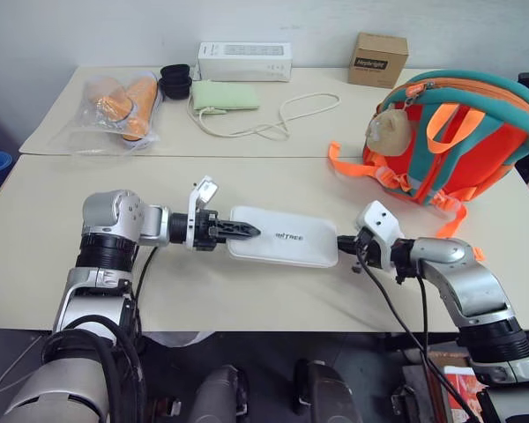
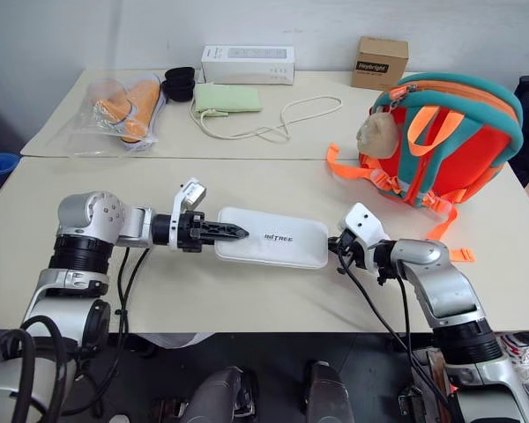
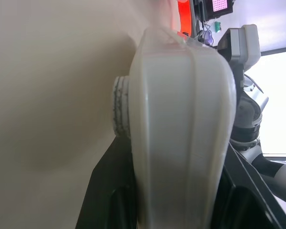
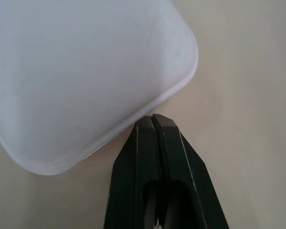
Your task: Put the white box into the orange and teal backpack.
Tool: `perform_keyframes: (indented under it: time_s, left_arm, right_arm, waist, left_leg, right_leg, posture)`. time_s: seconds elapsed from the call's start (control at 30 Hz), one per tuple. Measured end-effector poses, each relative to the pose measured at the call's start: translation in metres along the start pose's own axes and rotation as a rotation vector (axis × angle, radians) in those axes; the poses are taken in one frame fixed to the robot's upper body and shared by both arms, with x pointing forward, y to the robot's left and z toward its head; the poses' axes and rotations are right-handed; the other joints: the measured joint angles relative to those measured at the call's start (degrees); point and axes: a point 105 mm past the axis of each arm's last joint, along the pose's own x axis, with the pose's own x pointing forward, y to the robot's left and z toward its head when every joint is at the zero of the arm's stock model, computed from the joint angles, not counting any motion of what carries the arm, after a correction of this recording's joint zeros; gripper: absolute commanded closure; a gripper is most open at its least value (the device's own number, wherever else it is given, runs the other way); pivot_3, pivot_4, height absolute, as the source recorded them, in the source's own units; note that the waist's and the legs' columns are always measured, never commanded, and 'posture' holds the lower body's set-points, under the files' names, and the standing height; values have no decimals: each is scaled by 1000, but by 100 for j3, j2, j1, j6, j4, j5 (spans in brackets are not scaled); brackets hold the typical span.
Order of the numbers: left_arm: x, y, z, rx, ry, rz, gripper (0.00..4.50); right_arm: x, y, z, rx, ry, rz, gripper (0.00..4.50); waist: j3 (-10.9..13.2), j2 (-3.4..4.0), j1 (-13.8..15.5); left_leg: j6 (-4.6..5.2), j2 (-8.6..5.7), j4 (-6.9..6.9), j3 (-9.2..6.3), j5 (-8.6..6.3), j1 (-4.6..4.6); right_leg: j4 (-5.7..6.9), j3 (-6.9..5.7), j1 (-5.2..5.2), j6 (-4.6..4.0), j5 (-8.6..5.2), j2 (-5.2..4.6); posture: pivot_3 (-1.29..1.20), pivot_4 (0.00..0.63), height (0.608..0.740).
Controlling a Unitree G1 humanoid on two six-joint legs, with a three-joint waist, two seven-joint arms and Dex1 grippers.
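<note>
The white box [image 1: 280, 236] was held flat just above the beige surface [image 1: 247, 181], lettering up, in front of the orange and teal backpack [image 1: 458, 132] and well apart from it. The backpack sat upright toward the far right of the box, its orange straps trailing onto the surface and a beige plush charm [image 1: 383, 132] hanging at its front.

The left end effector [image 1: 238, 231] reached in from the left of the box, and its black fingers [image 3: 109, 191] clasped the box's left end, one on each side of the edge, as the left wrist view showed. The right end effector [image 1: 346, 243] came in from the right of the box with its two fingers pressed tight together, holding nothing; their tips met the box's right edge.

Beyond the box, along the far side of the surface, stood a long white carton [image 1: 244, 60], a small brown cardboard box [image 1: 377, 59], a pale green pouch [image 1: 223, 95] with a white cord [image 1: 282, 119], a black item [image 1: 175, 79] and a clear bag of orange things [image 1: 123, 106].
</note>
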Motion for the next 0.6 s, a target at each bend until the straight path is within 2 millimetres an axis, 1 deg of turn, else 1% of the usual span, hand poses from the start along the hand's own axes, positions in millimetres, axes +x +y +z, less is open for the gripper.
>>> perform_keyframes:
  time_s: [0.07, 0.17, 0.23, 0.27, 0.33, 0.43, 0.47, 0.53, 0.57, 0.6]
  left_arm:
    - [0, -1, 0, -11, -4, -5, 3211]
    - [1, -7, 2, -35, -25, -36, 3211]
    - [-1, -15, 6, -24, -58, -75, 3211]
    - [-4, -20, 10, -5, -79, -90, 3211]
    - [-14, -30, 17, 34, -137, -111, 3211]
    - [-40, -44, 29, 87, -244, -149, 3211]
    - [-48, -50, 32, 108, -277, -165, 3211]
    - [-57, -59, 35, 136, -319, -188, 3211]
    - [-60, -62, 35, 153, -334, -190, 3211]
    - [-65, -63, 33, 165, -351, -188, 3211]
  right_arm:
    - [0, 0, 0, 3, -1, -6, 4500]
    - [-8, -1, 1, 29, -24, -17, 4500]
    - [-19, -2, 5, 66, -51, -21, 4129]
    - [-29, -5, 7, 90, -67, -31, 3891]
    - [-59, -18, 6, 134, -72, -81, 3224]
    - [-111, -44, 8, 177, -72, -195, 2215]
    - [-124, -49, 10, 183, -79, -221, 1890]
    - [-141, -58, 15, 198, -99, -250, 1180]
    - [-147, -65, 15, 215, -107, -269, 885]
    - [-153, -75, 15, 242, -122, -298, 491]
  waist:
    - [0, 0, 1]
    - [1, -2, 13]
    - [2, -3, 10]
    - [2, -3, 14]
    - [4, -6, 29]
    - [5, -8, 18]
    - [5, -8, 10]
    - [5, -8, -5]
    - [5, -8, -12]
    - [5, -9, -23]
  left_leg:
    - [0, 0, 0, 0, 0, -1]
    - [0, 0, 0, -1, 0, -3]
    - [0, 0, 0, -3, 0, -3]
    - [0, 0, 0, -4, 0, -4]
    - [2, 0, -1, -7, -1, -4]
    - [0, 3, -5, -7, -3, -2]
    - [-3, 6, -6, -7, -5, 0]
    - [-8, 11, -6, -4, -8, 7]
    - [-9, 11, -6, -2, -8, 8]
    - [-9, 11, -6, 0, -8, 10]
  right_leg:
    - [0, 0, 0, 0, 0, 0]
    - [-2, 1, 0, 0, 0, -1]
    - [-2, 13, 0, 0, 0, -2]
    - [-3, 18, 0, 0, 0, -4]
    - [-6, 19, 1, 0, 0, -6]
    - [-10, 20, 2, 0, 0, -8]
    - [-11, 23, 2, 0, 0, -12]
    - [-11, 31, 5, 0, 0, -11]
    - [-10, 34, 4, 0, 0, -9]
    - [-9, 37, 3, 0, 0, -7]
  posture:
    - [0, 150, 740]
    - [0, 150, 740]
    - [0, 150, 740]
    - [0, 150, 740]
    - [0, 150, 740]
    - [0, 150, 740]
    - [0, 150, 740]
    - [0, 150, 740]
    - [0, 150, 740]
    - [0, 150, 740]
